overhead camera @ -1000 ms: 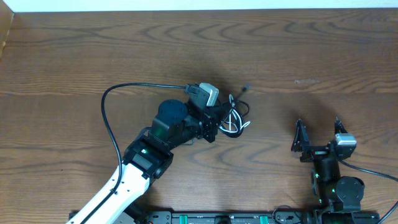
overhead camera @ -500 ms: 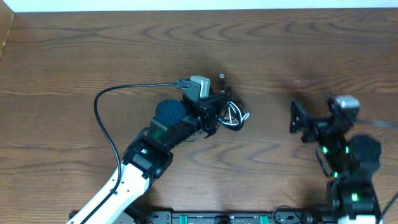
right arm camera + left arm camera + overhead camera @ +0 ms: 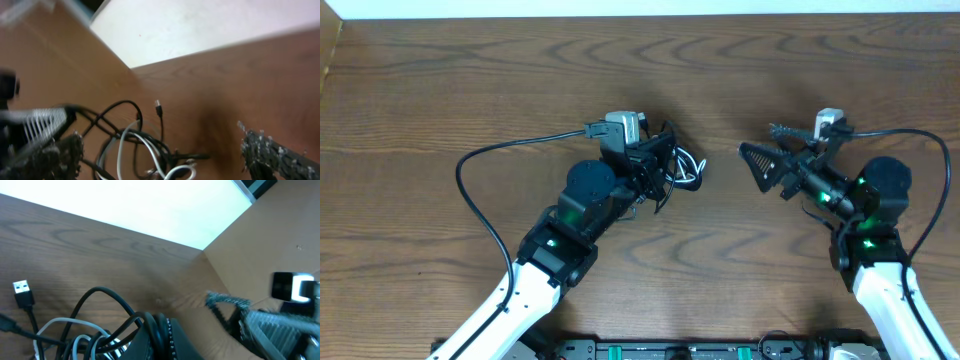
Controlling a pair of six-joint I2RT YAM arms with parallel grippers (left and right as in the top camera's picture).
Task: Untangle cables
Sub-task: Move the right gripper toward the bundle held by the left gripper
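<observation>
The cables [image 3: 686,172] are a small knot of thin black cords with one white cord, held in the air above the wooden table at the tips of my left gripper [image 3: 663,170]. That gripper is shut on the knot's left side. In the left wrist view the cables [image 3: 95,330] loop against my finger [image 3: 157,337], and a USB plug [image 3: 22,294] is loose at the left. My right gripper [image 3: 766,152] is open and empty, a short way right of the knot and pointing at it. In the right wrist view the cables [image 3: 145,145] lie between and beyond its spread fingers [image 3: 167,160].
The left arm's thick black wire [image 3: 480,170] arcs over the table to the left. A pale surface borders the table's far edge [image 3: 640,8]. Bare wooden tabletop [image 3: 720,250] is below the knot.
My left gripper has carried the knot up and to the left. My right arm has come up from the near edge and swung left towards the knot, jaws open.
</observation>
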